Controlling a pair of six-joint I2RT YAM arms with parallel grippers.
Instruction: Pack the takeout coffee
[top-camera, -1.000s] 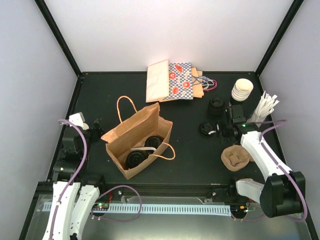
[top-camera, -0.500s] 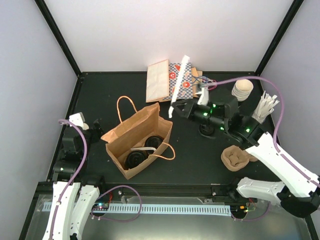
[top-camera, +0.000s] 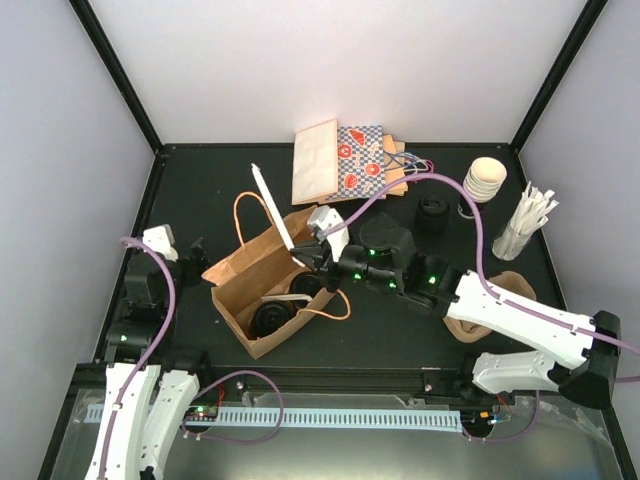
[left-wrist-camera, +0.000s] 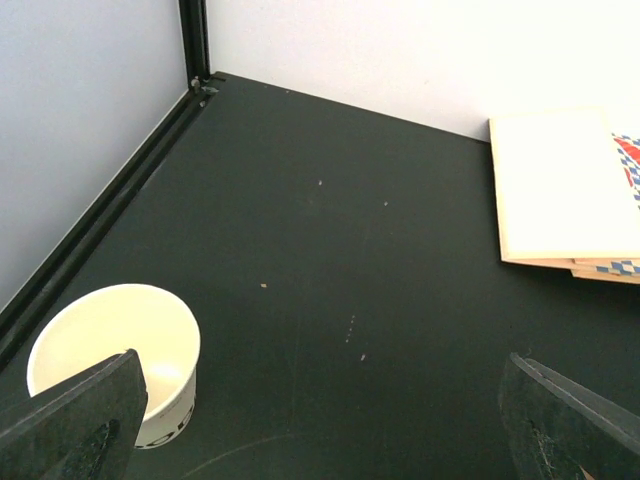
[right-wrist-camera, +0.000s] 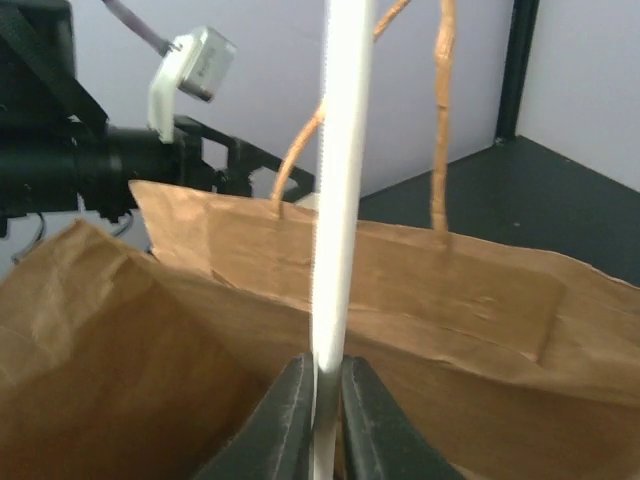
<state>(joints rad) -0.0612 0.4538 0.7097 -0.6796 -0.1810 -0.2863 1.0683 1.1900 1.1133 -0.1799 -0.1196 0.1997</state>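
Observation:
The open brown paper bag (top-camera: 250, 262) stands left of centre. Inside it sit two takeout coffee cups, showing their black lids (top-camera: 270, 318) (top-camera: 308, 285), with a white straw lying between them. My right gripper (top-camera: 305, 258) hovers over the bag's right rim, shut on a long white wrapped straw (top-camera: 270, 205) that points up and back. In the right wrist view the straw (right-wrist-camera: 340, 190) is pinched between the fingers (right-wrist-camera: 322, 410), with the bag wall (right-wrist-camera: 470, 300) just behind. My left gripper (top-camera: 188, 256) rests open at the table's left edge beside a lidless cream cup (left-wrist-camera: 115, 350).
Flat paper bags (top-camera: 340, 165) lie at the back. A stack of cream cups (top-camera: 484, 180), a holder of wrapped straws (top-camera: 525, 220) and a black-lidded item (top-camera: 432, 213) stand at the back right. A brown cardboard piece (top-camera: 505, 283) lies partly under my right arm.
My right arm has swung from the right side of the table leftward, carrying the straw, and now holds it over the bag. The left arm has not moved.

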